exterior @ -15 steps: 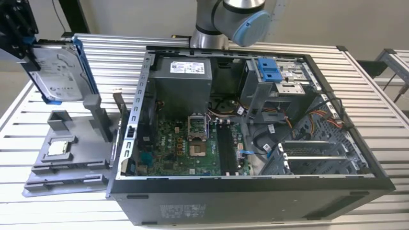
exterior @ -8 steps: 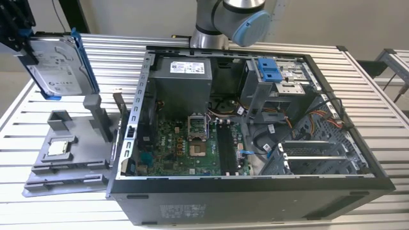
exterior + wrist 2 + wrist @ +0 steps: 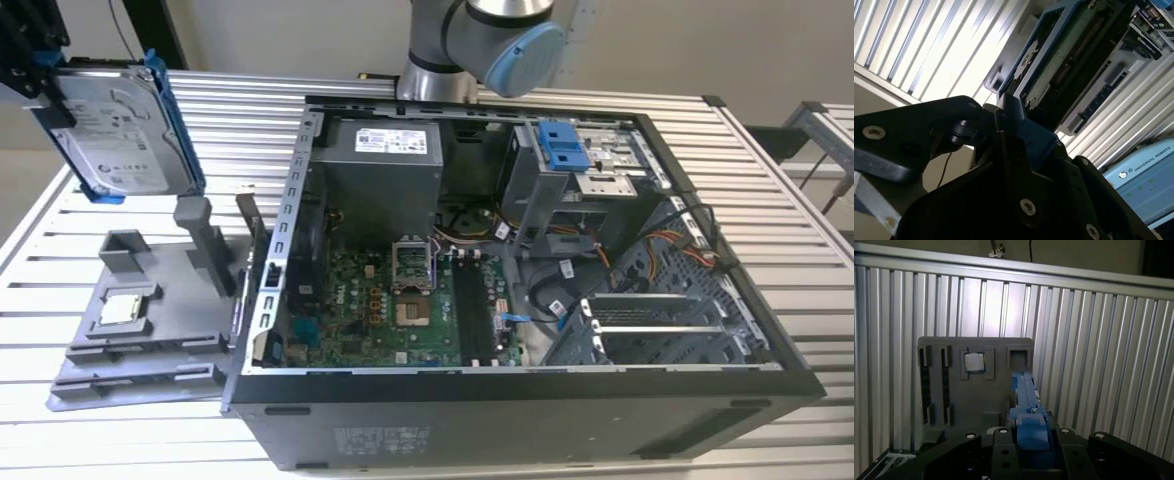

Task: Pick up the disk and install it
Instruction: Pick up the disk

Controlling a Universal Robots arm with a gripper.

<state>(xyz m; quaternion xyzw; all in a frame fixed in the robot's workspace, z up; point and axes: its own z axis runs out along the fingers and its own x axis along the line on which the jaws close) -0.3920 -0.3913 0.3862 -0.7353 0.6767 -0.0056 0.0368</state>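
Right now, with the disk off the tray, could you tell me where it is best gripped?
Probably at one end, on the blue frame, as the gripper holds the disk now: it is thin, flat and stands on edge, so a grip coming straight down from above can close across it.

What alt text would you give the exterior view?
The gripper holds the disk on edge in the air above a grey parts tray at the exterior view's left. An open computer case lies beside it on the slatted metal table, motherboard exposed.
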